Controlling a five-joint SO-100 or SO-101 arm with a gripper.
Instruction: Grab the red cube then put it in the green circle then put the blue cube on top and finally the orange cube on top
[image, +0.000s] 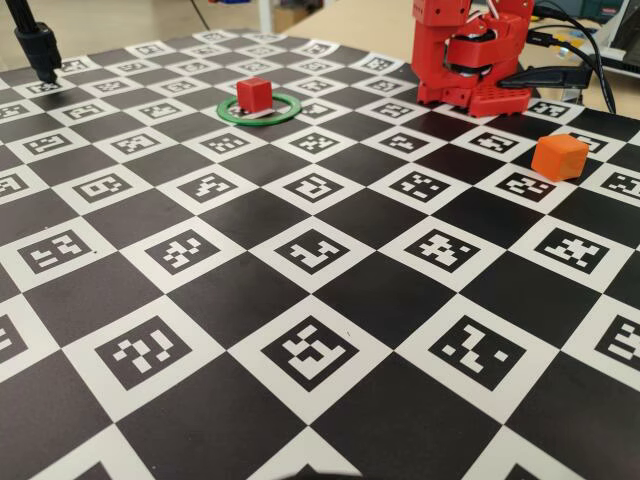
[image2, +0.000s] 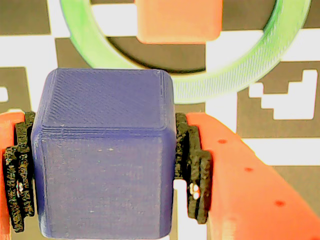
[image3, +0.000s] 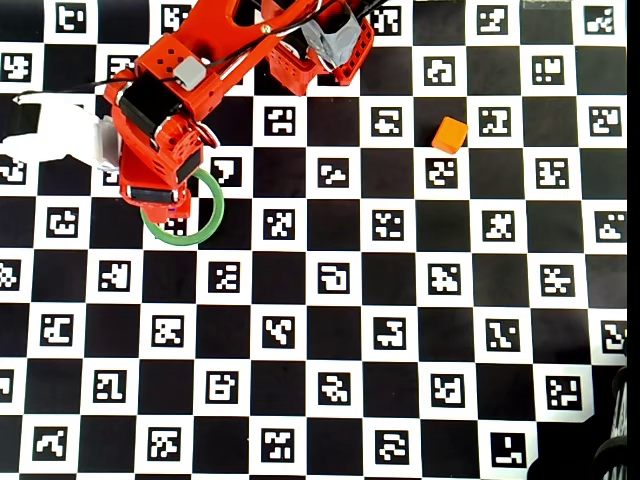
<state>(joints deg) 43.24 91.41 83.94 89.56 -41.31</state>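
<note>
Wrist view: tool clamped on the blue cube, black pads pressed to both its sides. Just beyond it lies the green circle with the red cube inside. Fixed view: red cube sits in the ring on the checkered surface; orange cube well apart to the right, near the arm base. Overhead view: arm covers part of the ring.
</note>
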